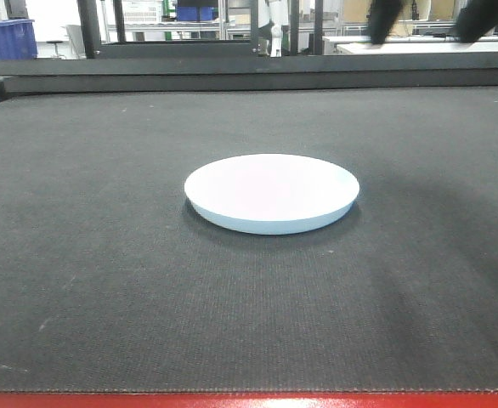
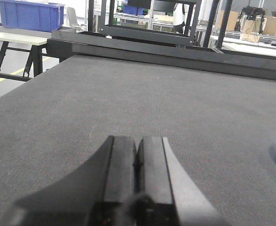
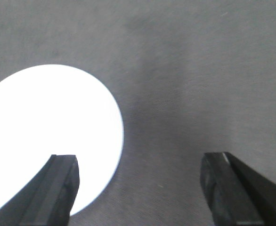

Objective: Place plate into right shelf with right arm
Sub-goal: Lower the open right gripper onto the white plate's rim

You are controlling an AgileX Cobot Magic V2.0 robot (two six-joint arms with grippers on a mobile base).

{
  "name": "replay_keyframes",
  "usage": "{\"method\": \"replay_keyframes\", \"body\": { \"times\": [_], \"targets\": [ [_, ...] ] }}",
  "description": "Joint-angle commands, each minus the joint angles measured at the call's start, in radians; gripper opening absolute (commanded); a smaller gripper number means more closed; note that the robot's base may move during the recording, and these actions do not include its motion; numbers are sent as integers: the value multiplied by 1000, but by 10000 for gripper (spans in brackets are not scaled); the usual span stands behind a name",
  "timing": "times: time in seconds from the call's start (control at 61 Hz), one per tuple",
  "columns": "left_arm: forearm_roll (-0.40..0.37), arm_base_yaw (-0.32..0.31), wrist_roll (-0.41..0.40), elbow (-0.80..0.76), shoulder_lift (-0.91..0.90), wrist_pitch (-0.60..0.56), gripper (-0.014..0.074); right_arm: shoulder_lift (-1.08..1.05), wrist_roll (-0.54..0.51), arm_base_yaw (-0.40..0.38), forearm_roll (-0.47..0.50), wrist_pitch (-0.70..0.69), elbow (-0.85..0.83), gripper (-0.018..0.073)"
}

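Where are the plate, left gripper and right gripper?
plate (image 1: 272, 189), front view, centre of its top face.
left gripper (image 2: 137, 145), left wrist view, seam between the shut jaws.
right gripper (image 3: 140, 162), right wrist view, midway between the open jaws.

The plate (image 1: 271, 189) was plain white with no pattern, and its rim underside looked faintly bluish. The table mat (image 1: 104, 272) was dark grey, finely woven, with a few pale specks. The table edge (image 1: 249, 400) was red. The bin (image 2: 32, 14) was blue. The left gripper (image 2: 138, 143) and right gripper (image 3: 140, 162) were black. The floor line (image 2: 8, 75) was yellow.
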Motion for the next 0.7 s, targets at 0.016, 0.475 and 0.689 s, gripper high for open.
{"method": "replay_keyframes", "body": {
  "times": [0.016,0.475,0.689],
  "targets": [
    [0,-7,-6,7,-12,-89,-47,50,10,12,-34,-52,-69,619],
    [0,-7,-6,7,-12,-89,-47,260,8,14,-71,-194,-87,379],
    [0,-7,-6,7,-12,-89,-47,306,7,14,-90,-222,-87,379]
  ]
}}
